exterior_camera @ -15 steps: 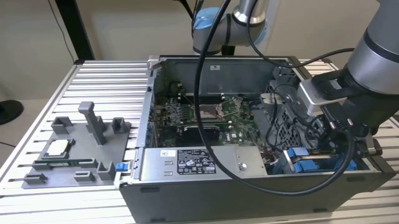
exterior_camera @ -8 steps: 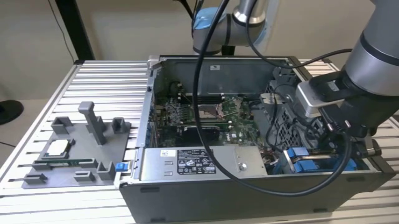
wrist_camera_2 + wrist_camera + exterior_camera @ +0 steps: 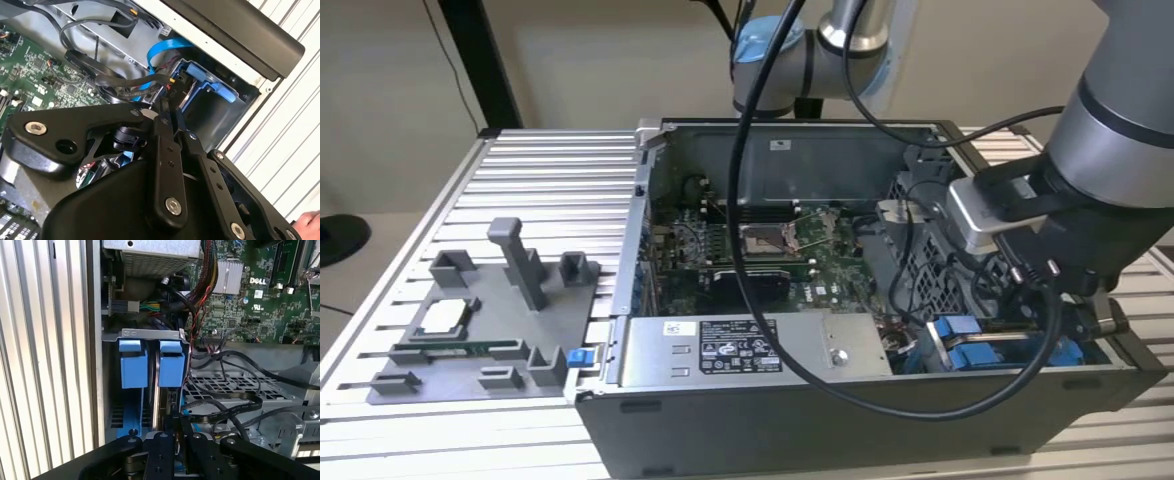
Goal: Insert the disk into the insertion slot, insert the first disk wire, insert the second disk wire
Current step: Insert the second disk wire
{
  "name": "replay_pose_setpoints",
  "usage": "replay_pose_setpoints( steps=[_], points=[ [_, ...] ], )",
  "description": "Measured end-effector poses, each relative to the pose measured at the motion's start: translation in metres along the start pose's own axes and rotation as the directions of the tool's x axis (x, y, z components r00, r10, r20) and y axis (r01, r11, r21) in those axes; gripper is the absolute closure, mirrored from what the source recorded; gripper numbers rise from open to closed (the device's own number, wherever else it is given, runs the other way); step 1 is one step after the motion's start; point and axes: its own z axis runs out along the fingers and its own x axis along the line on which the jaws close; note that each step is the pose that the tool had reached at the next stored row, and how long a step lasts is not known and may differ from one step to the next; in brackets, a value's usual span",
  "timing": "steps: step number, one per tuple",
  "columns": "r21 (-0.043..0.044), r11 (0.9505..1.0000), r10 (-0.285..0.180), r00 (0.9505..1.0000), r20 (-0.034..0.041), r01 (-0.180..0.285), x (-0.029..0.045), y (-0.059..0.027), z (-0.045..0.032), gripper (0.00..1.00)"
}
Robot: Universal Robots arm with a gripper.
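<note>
On the exterior view's left, well apart from the pincer, a grey fixture [image 3: 487, 330] holding small parts lies on the ribbed metal tabletop [image 3: 547, 165]. Next to it stands the open computer case [image 3: 854, 420], with the motherboard [image 3: 761, 250] on its floor and the silver labelled power-supply box [image 3: 747, 350] along the near wall.

At the case's corner on the exterior view's right, the arm reaches down so that the pincer [image 3: 1067, 310] sits just above the blue drive bay [image 3: 981, 345]. In the first wrist view the pincer [image 3: 177, 432] has its fingers [image 3: 161, 450] drawn close together, the tips pressed against a black cable connector [image 3: 172, 400] at the edge of the disk [image 3: 161, 370]. The disk stands on edge in the insertion slot [image 3: 145, 332], its two blue frame tabs [image 3: 171, 365] directly ahead of the fingertips. Black cables [image 3: 225, 410] run across the perforated cage beside the pincer.

In the second wrist view a flat blue cable [image 3: 160, 52] curves down beyond the pincer [image 3: 169, 107] to the blue frame.
</note>
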Motion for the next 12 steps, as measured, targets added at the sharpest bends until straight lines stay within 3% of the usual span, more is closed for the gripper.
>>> replay_pose_setpoints(
  steps=[4,12],
  points=[
    [0.0086,1.0000,-0.001,1.0000,-0.0001,0.001,0.0002,0.0011,0.0018,1.00],
    [0.0140,0.9999,-0.001,1.0000,-0.0002,0.001,0.0003,0.0038,0.0045,1.00]
  ],
)
